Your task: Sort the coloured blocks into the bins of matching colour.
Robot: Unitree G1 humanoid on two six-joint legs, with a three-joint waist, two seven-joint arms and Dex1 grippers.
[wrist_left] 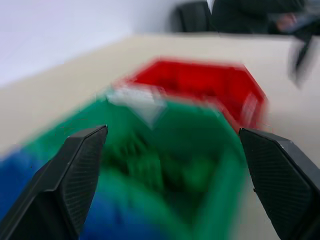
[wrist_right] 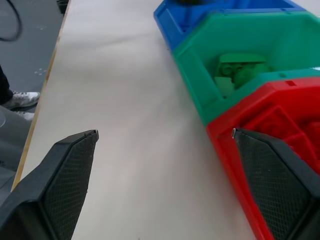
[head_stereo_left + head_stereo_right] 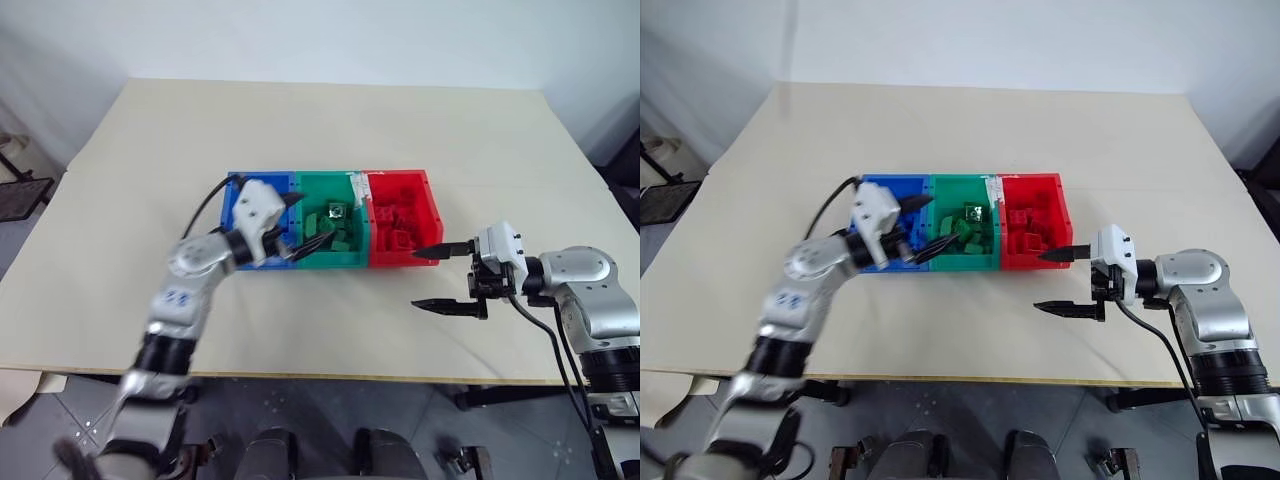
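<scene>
A pale table (image 3: 330, 130) holds three joined bins — blue bin (image 3: 878, 192), green bin (image 3: 322, 190), red bin (image 3: 400, 185). The left gripper (image 3: 303, 222) hangs spread and empty over the green blocks (image 3: 335, 232). Red blocks (image 3: 397, 222) fill theirs — the right gripper (image 3: 440, 276), wide apart, holds nothing beside it.

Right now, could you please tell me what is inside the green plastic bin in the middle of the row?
The green plastic bin holds a pile of small green studded bricks. The open left claw hangs over its blue-side edge, covering part of the contents, so no count is possible.
</scene>
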